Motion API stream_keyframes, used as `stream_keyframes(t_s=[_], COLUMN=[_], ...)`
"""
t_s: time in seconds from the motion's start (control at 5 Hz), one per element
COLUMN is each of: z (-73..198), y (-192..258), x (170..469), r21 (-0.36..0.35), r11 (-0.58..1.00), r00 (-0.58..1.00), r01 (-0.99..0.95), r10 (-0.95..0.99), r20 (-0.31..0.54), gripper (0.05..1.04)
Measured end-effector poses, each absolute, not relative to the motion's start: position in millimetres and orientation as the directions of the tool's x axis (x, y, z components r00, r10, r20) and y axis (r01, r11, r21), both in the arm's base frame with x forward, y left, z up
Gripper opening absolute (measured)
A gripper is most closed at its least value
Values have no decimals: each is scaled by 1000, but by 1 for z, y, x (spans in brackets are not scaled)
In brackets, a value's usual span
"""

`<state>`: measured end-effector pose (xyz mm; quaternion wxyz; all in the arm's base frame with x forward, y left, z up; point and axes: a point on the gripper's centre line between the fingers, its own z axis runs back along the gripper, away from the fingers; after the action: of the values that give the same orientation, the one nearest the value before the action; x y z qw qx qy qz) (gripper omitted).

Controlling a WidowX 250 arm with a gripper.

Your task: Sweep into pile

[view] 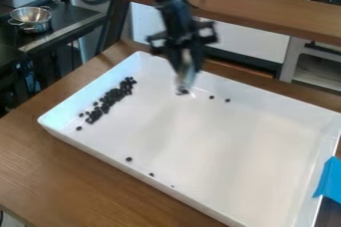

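Observation:
The gripper [185, 74] hangs over the back part of the white tray [220, 136], pointing down, its tip close to the tray floor beside a few dark pieces. Blur hides how its fingers stand and whether it grips anything. A long cluster of small black pieces [110, 100] lies along the tray's left side. Loose black pieces [212, 97] are scattered right of the gripper, near the back wall. Several more single pieces [128, 159] lie along the front wall.
The tray stands on a brown wooden table [86, 176]. Blue tape [329, 180] covers part of its right rim. A wooden shelf [246, 9] runs behind. At the upper left, a metal colander [31, 18] sits on a dark surface.

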<state>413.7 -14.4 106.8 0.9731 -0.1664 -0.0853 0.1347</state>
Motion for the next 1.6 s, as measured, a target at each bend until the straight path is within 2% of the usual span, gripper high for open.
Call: stream_keyframes(t_s=[0.2, 0.4, 0.6, 1.4, 1.6], z=[69, 47, 35, 23, 23], y=[-57, -67, -76, -25, 10], x=[419, 422, 423, 449, 450], r21=[-259, -187, -153, -131, -127], r11=[945, 960, 969, 956, 941], r00=[975, 977, 979, 963, 948], r01=[-201, -207, -196, -262, -313], r10=[217, 214, 202, 268, 318], r20=[36, 21, 20, 28, 20], gripper=[379, 379, 380, 379, 379])
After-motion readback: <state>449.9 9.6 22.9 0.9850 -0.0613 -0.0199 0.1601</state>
